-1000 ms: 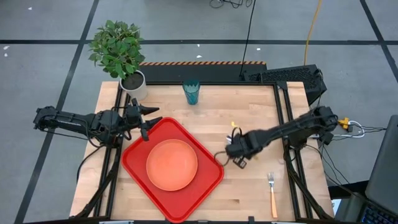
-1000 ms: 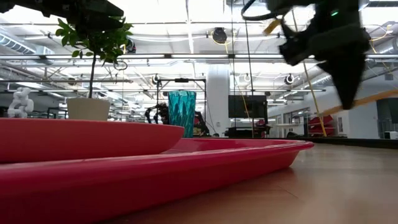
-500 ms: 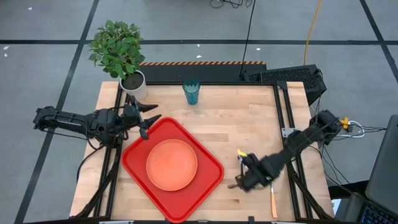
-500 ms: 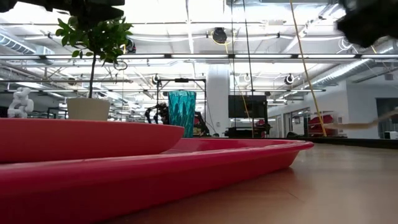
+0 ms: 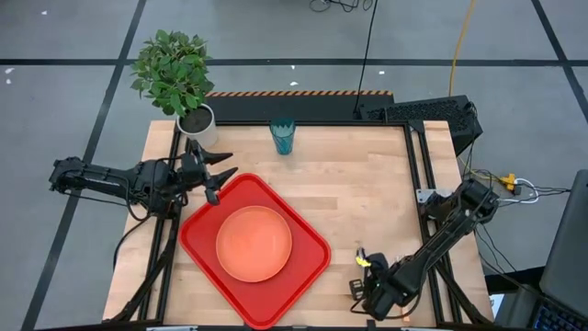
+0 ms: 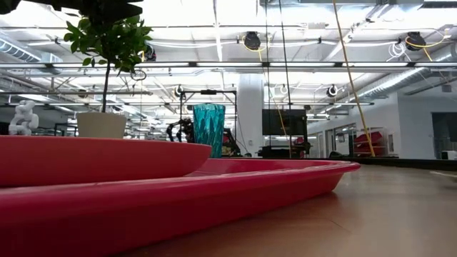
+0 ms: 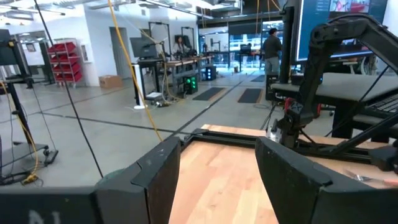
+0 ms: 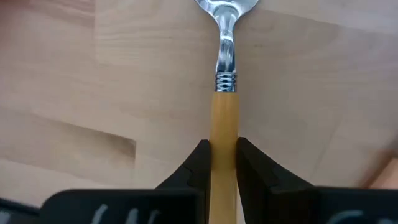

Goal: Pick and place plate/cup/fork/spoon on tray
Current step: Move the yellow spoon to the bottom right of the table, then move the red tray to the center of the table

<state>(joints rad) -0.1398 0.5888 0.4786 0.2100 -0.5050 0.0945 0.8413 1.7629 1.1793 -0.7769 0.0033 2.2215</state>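
Down at the table's (image 5: 367,193) near edge, right of the tray (image 5: 197,230), we see the right pincer (image 5: 378,302) with its arm stretched out from the right side. Its wrist view shows our two dark fingers (image 8: 198,167) clamped on a slim orange handle, one finger on each side, and beyond them a ribbed metal neck and the start of a silver head that runs out of the picture. Whether that head is the oval bowl of the spoon (image 8: 224,118) or a set of tines, we cannot tell for sure; the rounded start looks like the spoon. From above, the utensil is hidden under the pincer.

The tray lies turned like a diamond on the left half of the table, and the plate (image 5: 254,243) rests flat in its middle. The cup (image 5: 283,137) stands upright near the far edge of the table, well apart from the tray. A potted plant (image 5: 176,75) sits at the far left corner.

We find the left pincer (image 5: 219,176) just beside the tray's far-left rim, between the tray and the plant pot, fingers (image 7: 158,180) spread apart and holding nothing.
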